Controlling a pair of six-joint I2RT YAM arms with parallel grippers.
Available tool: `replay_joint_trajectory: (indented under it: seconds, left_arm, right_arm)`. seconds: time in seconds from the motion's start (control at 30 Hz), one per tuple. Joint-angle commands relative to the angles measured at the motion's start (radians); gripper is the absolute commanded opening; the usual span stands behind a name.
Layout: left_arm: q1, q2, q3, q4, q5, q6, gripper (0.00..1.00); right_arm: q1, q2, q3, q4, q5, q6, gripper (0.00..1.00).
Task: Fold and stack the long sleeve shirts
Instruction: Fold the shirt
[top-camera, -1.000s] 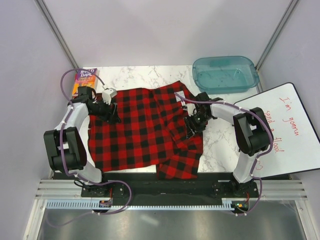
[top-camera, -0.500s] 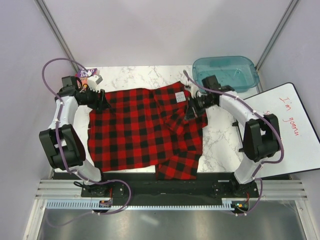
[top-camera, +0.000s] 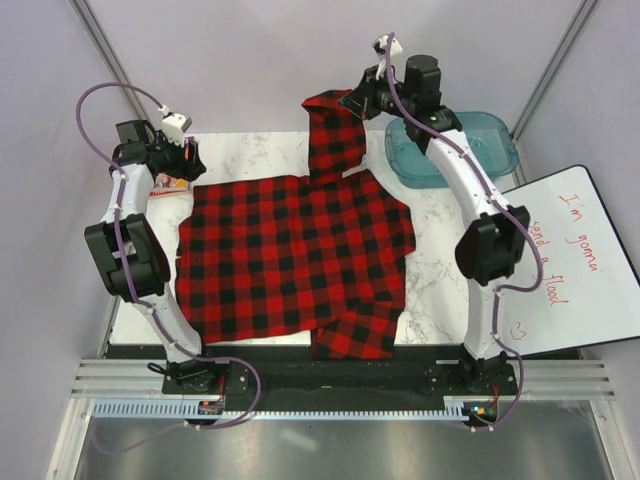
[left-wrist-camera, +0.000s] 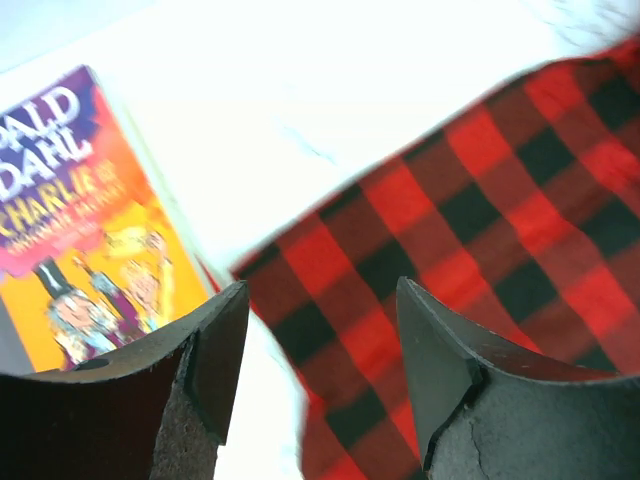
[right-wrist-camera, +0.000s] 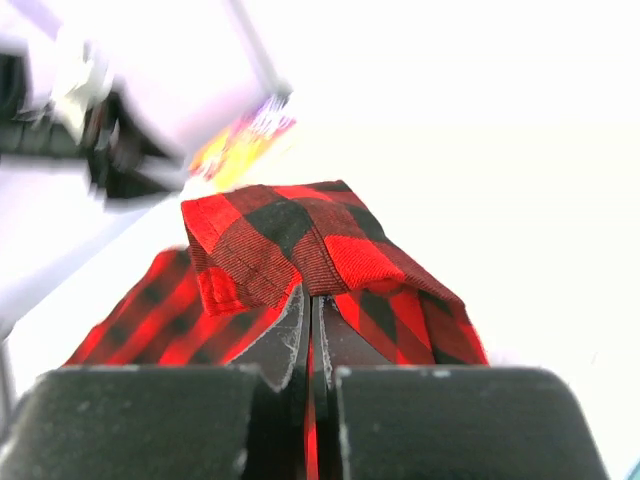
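the overhead view is lit evenly and brightly from above, and only soft shadows are cast along the edges of the shirt. the tabletop is blown out to near white in both wrist views. the book is softened by blur, and the right wrist background is smeared out of focus.

Book partly off-frame, L edge

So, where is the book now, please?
Top view: the book lies at the table's far left corner, partly under the left arm, beside the shirt.
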Motion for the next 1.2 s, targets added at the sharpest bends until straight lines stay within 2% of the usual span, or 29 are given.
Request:
replay_joint_trajectory:
  seconds: [0.0, 0.1, 0.13, 0.23, 0.47, 0.67, 0.9, 1.07, 1.17]
  left_arm:
    - [0.002, 0.117, 0.117, 0.104, -0.038, 0.054, 0.68]
    - [0.003, 0.232, 0.240, 0.046, -0.045, 0.135, 0.65]
    - [0.002, 0.264, 0.319, -0.037, -0.019, 0.167, 0.65]
    - [-0.001, 0.356, 0.411, -0.112, -0.013, 0.227, 0.62]
    - [-0.040, 0.442, 0.430, -0.189, -0.156, 0.465, 0.61]
    - [-0.053, 0.493, 0.438, -0.200, -0.242, 0.502, 0.60]
    - [-0.060, 0.539, 0.447, -0.226, -0.324, 0.535, 0.55]
    - [-0.059, 0.549, 0.450, -0.238, -0.331, 0.537, 0.43]
    - [-0.062, 0.543, 0.453, -0.271, -0.283, 0.546, 0.36]
  right_arm:
    - [-0.002, 0.181, 0.233, 0.178, 0.143, 0.075, 0.00]
    - [0.000, 0.226, 0.258, 0.309, 0.226, 0.095, 0.00]
    - [0.001, 0.232, 0.261, 0.360, 0.238, 0.096, 0.00]
    - [0.008, 0.247, 0.260, 0.421, 0.284, 0.086, 0.00]
    - [0.017, 0.249, 0.238, 0.488, 0.310, 0.063, 0.00]
    - [0.031, 0.258, 0.238, 0.525, 0.303, 0.031, 0.00]
    - [0.067, 0.295, 0.282, 0.586, 0.322, -0.029, 0.00]
    - [0.095, 0.315, 0.289, 0.617, 0.350, -0.062, 0.00]
    - [0.106, 0.328, 0.312, 0.622, 0.365, -0.075, 0.00]
